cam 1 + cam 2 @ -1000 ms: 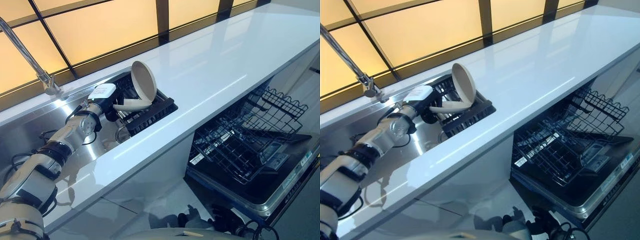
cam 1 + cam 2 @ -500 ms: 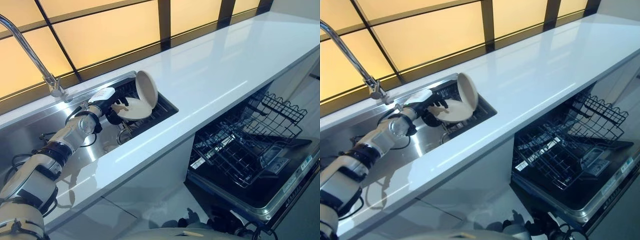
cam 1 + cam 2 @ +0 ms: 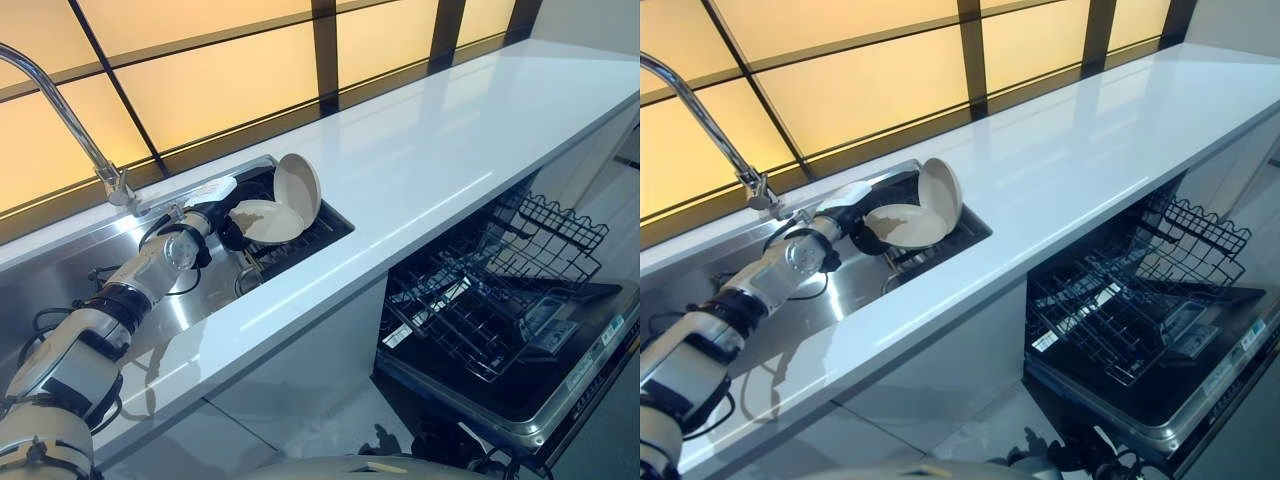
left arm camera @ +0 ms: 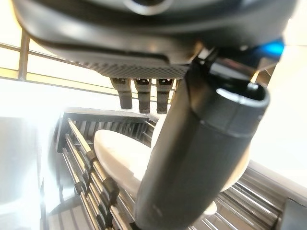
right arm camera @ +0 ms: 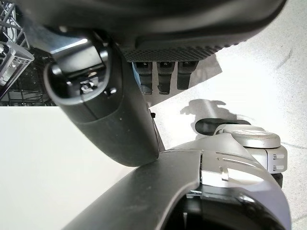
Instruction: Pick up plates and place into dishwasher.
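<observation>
Two cream plates sit in a black dish rack [image 3: 322, 229] at the right end of the sink. One plate [image 3: 299, 185] stands upright on its edge. The other plate [image 3: 268, 221] is tilted in front of it, and my left hand [image 3: 230, 224] is open at its near rim. In the left wrist view this plate [image 4: 120, 163] lies between the thumb [image 4: 201, 158] and the fingers [image 4: 141, 96], above the rack's bars. My right hand [image 5: 110, 120] hangs low over the pale floor with relaxed fingers and nothing in it. The dishwasher's lower rack [image 3: 480, 295] is pulled out, under the counter at the right.
A tall curved tap [image 3: 60, 110] rises at the back of the steel sink [image 3: 60, 270]. A long white counter [image 3: 450, 150] runs to the right. The dishwasher door [image 3: 560, 385] lies open and sticks out into the floor space.
The camera has shifted. My left hand has opened at the rim of the lower plate, and the plate now lies flatter in the rack.
</observation>
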Available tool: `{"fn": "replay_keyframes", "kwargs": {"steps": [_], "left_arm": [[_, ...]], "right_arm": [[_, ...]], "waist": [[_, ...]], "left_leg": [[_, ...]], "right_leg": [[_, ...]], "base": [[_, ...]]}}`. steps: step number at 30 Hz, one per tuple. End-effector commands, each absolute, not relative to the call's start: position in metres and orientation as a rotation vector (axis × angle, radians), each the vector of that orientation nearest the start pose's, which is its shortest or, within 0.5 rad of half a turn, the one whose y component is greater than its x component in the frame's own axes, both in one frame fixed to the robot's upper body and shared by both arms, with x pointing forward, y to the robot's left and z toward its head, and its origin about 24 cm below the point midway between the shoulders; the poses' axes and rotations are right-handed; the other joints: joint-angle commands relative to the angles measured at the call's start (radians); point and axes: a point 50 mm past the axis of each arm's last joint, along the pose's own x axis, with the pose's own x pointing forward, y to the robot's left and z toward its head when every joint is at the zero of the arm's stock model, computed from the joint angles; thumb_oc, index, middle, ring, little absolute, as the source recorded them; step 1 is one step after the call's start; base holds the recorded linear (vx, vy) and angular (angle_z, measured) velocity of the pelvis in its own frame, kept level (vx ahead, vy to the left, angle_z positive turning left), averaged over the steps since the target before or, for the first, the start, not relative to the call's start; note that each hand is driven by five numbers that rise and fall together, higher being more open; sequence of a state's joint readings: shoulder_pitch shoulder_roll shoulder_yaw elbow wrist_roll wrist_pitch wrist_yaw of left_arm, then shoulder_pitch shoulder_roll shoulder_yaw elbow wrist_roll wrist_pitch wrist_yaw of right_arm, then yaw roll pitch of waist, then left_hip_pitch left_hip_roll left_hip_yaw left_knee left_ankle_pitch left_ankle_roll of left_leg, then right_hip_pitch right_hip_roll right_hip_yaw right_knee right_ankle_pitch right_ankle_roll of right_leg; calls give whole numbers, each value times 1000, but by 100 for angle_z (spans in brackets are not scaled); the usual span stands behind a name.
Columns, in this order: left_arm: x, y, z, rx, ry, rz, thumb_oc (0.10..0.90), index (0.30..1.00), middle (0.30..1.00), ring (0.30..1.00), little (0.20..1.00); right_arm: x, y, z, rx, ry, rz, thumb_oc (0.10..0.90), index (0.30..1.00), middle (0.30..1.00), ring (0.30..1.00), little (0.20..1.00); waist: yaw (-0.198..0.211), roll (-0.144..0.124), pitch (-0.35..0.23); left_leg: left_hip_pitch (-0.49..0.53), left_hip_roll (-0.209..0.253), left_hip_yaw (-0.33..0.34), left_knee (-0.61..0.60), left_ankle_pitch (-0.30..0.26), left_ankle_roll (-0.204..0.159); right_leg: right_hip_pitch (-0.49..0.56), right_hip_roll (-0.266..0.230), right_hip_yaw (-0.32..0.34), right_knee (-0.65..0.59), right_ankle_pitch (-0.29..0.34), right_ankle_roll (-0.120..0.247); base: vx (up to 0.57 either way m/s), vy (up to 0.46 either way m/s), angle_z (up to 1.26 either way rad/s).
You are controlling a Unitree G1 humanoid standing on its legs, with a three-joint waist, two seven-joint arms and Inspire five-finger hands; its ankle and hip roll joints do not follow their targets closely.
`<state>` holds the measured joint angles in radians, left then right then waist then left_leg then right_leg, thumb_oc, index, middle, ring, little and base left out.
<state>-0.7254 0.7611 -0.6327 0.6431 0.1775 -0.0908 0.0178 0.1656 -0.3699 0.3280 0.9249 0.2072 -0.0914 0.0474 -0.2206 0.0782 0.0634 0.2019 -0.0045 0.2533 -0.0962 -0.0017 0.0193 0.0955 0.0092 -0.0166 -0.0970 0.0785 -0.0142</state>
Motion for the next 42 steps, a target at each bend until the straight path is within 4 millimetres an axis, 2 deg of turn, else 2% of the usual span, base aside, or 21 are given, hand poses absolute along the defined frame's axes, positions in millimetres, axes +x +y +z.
{"fn": "replay_keyframes", "kwargs": {"steps": [1,2,11,15,26,34,42], "left_arm": [[384,231,202,1148,-257,-18,748,855,855,855,848],[385,230,202,1149,-254,-22,800,900,900,900,900],[386,224,191,1125,-221,-50,800,900,900,900,900],[387,220,188,1056,-213,-64,800,900,900,900,900],[387,207,189,959,-187,-112,800,900,900,900,900],[388,202,186,980,-158,-127,800,900,900,900,900],[387,214,168,1101,-123,-103,800,900,900,900,900]], "right_arm": [[89,-223,-145,-207,988,130,800,900,900,900,900],[89,-223,-145,-207,988,129,800,900,900,900,900],[89,-222,-146,-210,997,130,800,900,900,900,900],[86,-221,-146,-211,1001,132,800,900,900,900,900],[87,-218,-147,-207,999,133,800,900,900,900,900],[88,-217,-147,-206,997,129,800,900,900,900,900],[82,-222,-148,-215,1010,127,800,900,900,900,900]], "waist": [[-8,16,-21],[-8,17,-21],[-15,15,-21],[-17,14,-21],[-16,15,-19],[-15,18,-17],[-23,17,-15]], "left_leg": [[-16,-27,10,9,-98,23],[-15,-27,10,9,-99,23],[-12,-25,16,9,-99,24],[-11,-24,19,9,-99,24],[-12,-23,21,9,-98,25],[-10,-23,21,9,-99,25],[-13,-23,29,9,-98,26]], "right_leg": [[48,18,-33,10,-121,63],[48,18,-33,10,-121,63],[49,20,-30,10,-120,63],[49,20,-27,10,-120,63],[47,21,-24,10,-121,61],[48,20,-26,10,-122,61],[42,21,-17,10,-119,64]], "base": [[0,0,0],[0,0,0],[0,0,0],[0,0,0],[0,0,0],[0,0,0],[0,0,0]]}}
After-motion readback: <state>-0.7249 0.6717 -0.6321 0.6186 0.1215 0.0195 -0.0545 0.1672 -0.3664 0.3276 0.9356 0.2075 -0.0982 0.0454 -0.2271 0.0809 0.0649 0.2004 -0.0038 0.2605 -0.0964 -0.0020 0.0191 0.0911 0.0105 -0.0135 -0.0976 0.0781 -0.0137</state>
